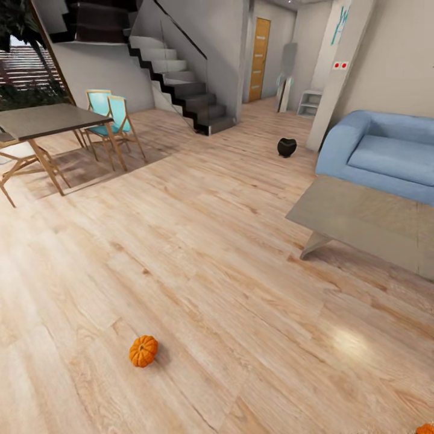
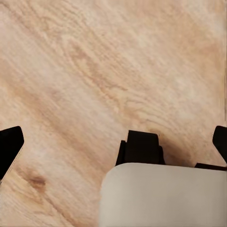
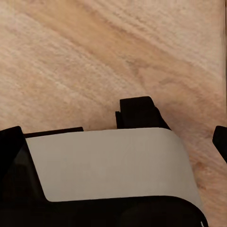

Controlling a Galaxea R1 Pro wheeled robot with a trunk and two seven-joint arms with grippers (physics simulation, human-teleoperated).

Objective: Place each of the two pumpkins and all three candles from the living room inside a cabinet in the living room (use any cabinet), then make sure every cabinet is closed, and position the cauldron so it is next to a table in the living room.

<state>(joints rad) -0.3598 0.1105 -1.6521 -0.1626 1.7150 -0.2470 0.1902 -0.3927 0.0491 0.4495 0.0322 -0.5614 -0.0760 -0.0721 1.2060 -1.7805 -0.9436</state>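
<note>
Pumpkin [image 1: 143, 351]: on plank floor [image 1: 229, 271], near, left of centre; second pumpkin [image 1: 427, 429] at lower right edge, cut off.
Cauldron [image 1: 286, 147]: far, beside sofa [image 1: 386, 154], apart from table [image 1: 361, 220].
Handling: probably light, rigid, ribbed; may roll. Grip across the ribbed body, not the stem.
Grippers: finger state of both, cannot tell.

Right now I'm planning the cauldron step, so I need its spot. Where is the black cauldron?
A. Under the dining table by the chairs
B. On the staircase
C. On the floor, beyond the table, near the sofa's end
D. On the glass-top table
C: the cauldron stands on the wood floor, beyond the glass-top table and near the end of the blue sofa, not touching either.
</note>
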